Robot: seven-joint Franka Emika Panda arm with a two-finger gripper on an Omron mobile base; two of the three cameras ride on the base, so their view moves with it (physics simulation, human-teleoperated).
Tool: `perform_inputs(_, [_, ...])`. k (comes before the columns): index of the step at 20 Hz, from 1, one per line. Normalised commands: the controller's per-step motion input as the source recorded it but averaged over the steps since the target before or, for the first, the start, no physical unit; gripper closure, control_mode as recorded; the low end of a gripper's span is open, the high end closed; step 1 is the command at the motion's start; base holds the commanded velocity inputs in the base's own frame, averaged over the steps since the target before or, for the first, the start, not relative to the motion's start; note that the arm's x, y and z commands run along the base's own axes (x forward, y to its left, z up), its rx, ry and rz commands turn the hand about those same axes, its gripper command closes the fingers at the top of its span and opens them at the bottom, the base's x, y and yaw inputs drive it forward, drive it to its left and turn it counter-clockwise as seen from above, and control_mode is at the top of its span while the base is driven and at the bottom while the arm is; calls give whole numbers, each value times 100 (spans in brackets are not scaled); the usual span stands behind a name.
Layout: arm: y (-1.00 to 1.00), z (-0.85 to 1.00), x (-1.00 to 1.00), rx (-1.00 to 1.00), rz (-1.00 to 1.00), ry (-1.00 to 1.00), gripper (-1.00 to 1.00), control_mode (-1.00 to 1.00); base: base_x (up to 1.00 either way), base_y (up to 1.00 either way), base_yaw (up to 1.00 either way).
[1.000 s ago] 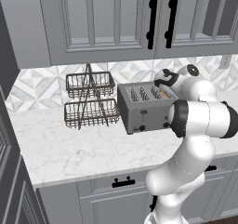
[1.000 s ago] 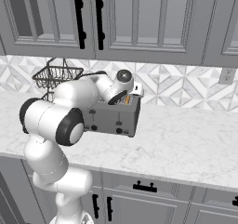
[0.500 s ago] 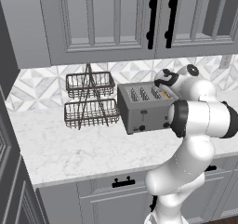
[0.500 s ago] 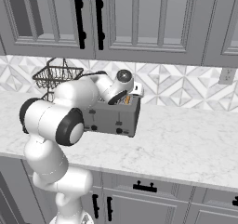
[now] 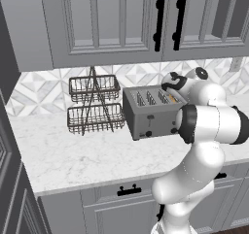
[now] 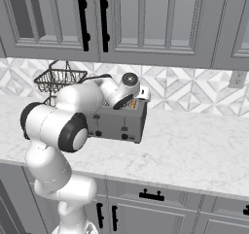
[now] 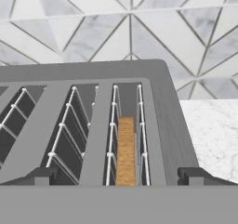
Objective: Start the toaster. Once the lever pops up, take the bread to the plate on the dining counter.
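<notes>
One toaster [image 5: 150,112] near the back edge of the counter [image 5: 73,155], with four slots on top and two small black controls on its front. One slice of bread [image 7: 125,148] in a slot. One two-tier wire rack [image 5: 94,104] beside it. Two black handles on the upper cabinets [image 5: 168,19].

Both base views look forward and down from behind the arm, sharing the toaster [image 5: 148,112] on the bench [image 5: 73,155]; the hand view hangs close above its slots
</notes>
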Motion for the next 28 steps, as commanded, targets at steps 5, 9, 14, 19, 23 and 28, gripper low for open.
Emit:
perform_inputs(5, [0,0,0,0,0,0,-100,-100,0,0,0])
perform_inputs(9, [0,0,0,0,0,0,-100,-100,0,0,0])
perform_inputs(14, [0,0,0,0,0,0,-100,-100,0,0,0])
perform_inputs(19, [0,0,0,0,0,0,-100,-100,0,0,0])
perform_inputs(23, [0,0,0,0,0,0,-100,-100,0,0,0])
perform_inputs(28, [0,0,0,0,0,0,-100,-100,0,0,0])
